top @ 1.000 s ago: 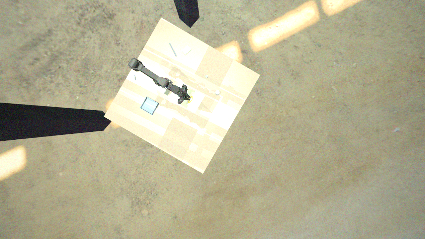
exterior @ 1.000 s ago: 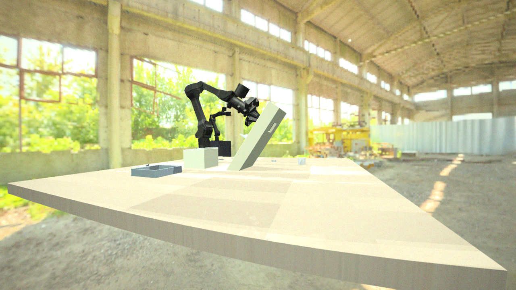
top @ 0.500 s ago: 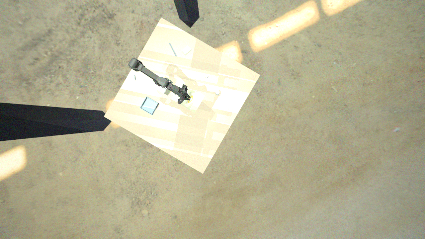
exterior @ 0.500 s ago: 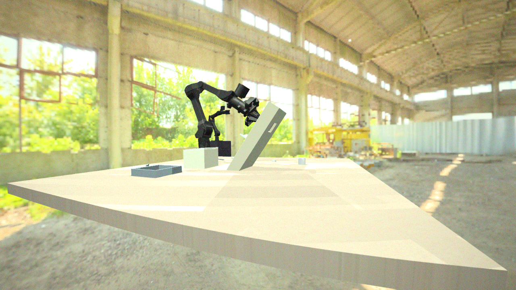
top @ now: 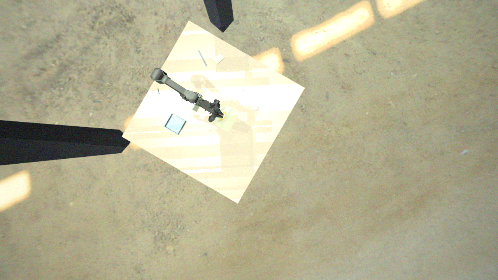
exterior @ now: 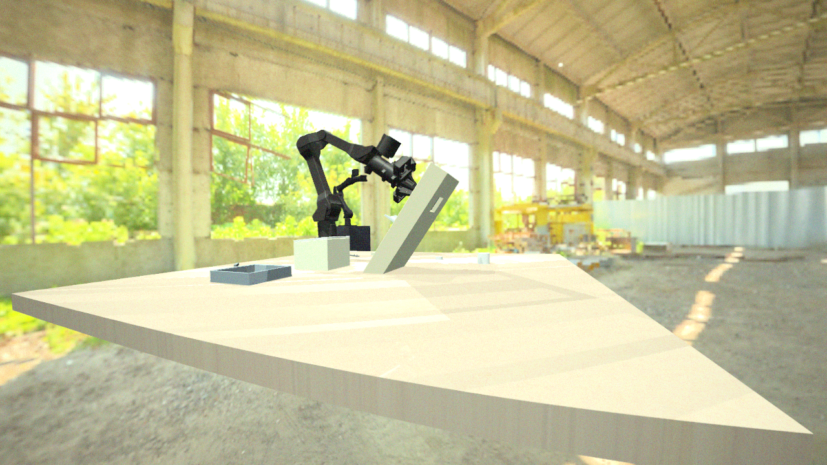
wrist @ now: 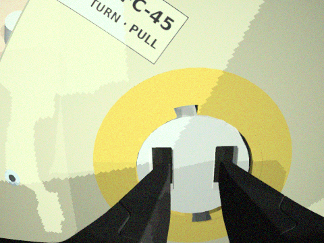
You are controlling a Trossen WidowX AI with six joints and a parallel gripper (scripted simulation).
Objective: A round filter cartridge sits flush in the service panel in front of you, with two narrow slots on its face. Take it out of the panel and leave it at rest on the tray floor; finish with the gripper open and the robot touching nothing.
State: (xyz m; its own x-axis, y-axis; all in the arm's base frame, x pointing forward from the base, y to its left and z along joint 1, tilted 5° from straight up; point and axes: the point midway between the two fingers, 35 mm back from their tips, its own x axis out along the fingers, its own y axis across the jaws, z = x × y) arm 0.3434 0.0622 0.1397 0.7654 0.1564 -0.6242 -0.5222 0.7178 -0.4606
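Note:
The round white cartridge (wrist: 194, 135) sits in the tilted pale green service panel (exterior: 398, 231) (wrist: 81, 118), inside a yellow ring (wrist: 115, 135). Its two dark slots stand upright side by side in the wrist view. My gripper (wrist: 194, 173) (exterior: 413, 186) (top: 222, 116) is partly open, with nothing between its fingers. Each black fingertip overlaps the lower part of one slot; how deep the tips reach is hidden. In the exterior view the fingertips are hidden against the panel's upper front. The blue-grey tray (top: 182, 127) (exterior: 231, 277) stands apart from the panel, with nothing seen in it.
A pale box (exterior: 312, 254) stands between the tray and the panel. A small cylinder (exterior: 483, 258) (top: 255, 108) stands beyond the panel. A thin blue bar (top: 202, 58) and a pale square piece (top: 218, 58) lie near the table's upper corner in the top view.

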